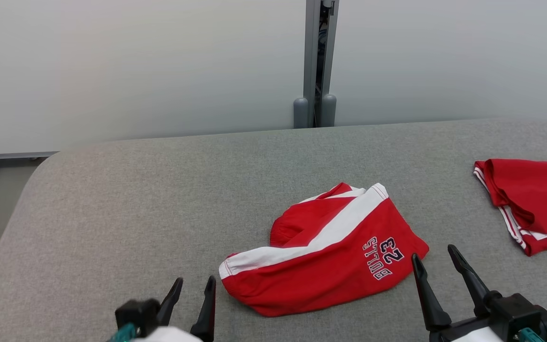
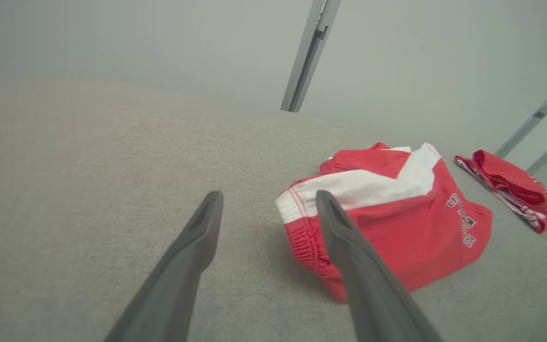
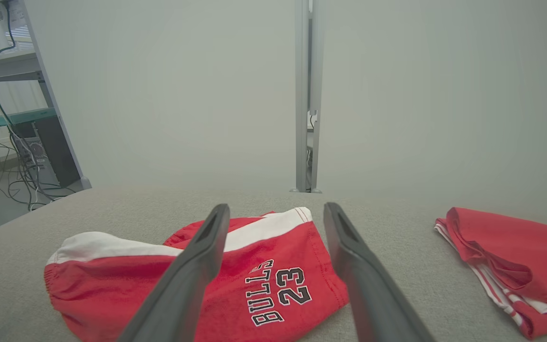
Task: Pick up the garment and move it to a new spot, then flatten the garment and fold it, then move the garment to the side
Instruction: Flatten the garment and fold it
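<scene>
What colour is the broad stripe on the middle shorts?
The stripe is white; the head view shows it best.

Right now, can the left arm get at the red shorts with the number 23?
Probably yes. The open left gripper is close beside the shorts, near their white-banded end. Between them I see just the grey table, with nothing in the way.
</scene>
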